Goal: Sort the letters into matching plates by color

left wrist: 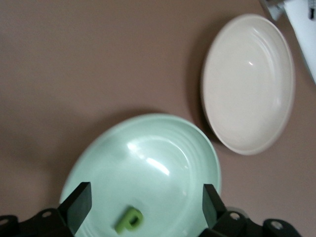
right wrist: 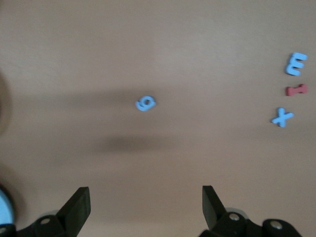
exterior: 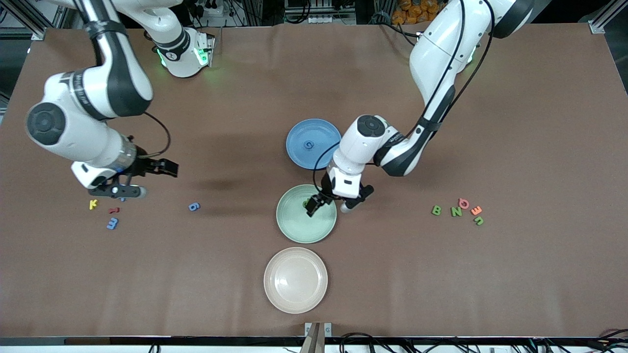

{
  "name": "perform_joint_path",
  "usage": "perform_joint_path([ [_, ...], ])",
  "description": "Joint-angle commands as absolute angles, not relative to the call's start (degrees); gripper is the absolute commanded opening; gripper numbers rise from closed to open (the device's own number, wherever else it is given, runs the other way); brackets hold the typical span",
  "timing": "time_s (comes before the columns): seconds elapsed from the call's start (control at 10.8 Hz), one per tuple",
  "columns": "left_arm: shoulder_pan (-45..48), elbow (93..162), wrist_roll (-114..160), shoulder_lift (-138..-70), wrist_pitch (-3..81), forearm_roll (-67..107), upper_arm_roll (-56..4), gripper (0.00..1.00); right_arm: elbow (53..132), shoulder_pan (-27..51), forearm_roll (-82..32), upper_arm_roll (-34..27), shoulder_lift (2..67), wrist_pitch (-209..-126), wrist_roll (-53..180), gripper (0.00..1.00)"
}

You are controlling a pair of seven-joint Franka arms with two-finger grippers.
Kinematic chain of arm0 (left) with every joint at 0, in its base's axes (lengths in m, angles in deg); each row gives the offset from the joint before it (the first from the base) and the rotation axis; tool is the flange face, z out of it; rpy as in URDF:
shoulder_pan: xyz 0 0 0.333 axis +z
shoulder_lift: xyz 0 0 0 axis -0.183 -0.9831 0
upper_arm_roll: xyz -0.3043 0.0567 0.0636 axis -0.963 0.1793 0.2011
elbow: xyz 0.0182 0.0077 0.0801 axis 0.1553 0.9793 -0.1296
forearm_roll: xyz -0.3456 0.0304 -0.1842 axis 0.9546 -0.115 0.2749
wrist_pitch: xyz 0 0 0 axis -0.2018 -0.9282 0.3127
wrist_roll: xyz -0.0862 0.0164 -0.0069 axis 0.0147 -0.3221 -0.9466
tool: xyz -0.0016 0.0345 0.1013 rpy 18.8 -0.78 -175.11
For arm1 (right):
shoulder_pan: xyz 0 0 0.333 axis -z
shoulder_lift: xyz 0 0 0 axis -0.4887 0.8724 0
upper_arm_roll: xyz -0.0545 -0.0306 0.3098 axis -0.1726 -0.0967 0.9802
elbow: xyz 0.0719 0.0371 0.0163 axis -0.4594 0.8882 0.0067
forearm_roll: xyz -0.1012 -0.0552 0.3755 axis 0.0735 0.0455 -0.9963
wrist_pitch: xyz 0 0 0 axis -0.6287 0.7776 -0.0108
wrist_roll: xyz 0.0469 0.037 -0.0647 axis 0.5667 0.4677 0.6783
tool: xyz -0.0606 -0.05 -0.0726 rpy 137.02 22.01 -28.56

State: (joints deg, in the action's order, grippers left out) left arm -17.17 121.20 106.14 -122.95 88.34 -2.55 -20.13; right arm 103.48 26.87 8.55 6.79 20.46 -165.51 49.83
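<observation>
Left gripper [exterior: 324, 203] open, three plates, twelve letters

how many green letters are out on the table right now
4. One green letter lies in the mint plate under the left gripper. B, N and a third sit grouped toward the left arm's end. Others may be hidden.

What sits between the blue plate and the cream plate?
The green plate lies between the blue plate and the cream plate, with a green letter in it under the open left end effector. Front view.
</observation>
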Motion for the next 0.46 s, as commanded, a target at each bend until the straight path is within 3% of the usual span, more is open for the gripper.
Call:
perform_joint_path([
  [0.0, -17.3, 120.4, 105.6, -122.3, 76.1, -3.7, -14.3, 1.00, 110.2, 36.9, 8.3, 13.5, 17.6, -169.0, 52.9, 1.00],
  [0.09, -17.2, 120.5, 105.0, -122.1, 74.3, -6.1, -12.4, 1.00, 113.3, 40.3, 8.3, 16.6, 17.6, -172.6, 52.9, 1.00],
  [0.37, -13.6, 120.5, 95.6, -121.0, 70.3, -8.3, -12.4, 1.00, 114.6, 44.7, 9.1, 17.5, 20.3, -176.0, 55.1, 1.00],
])
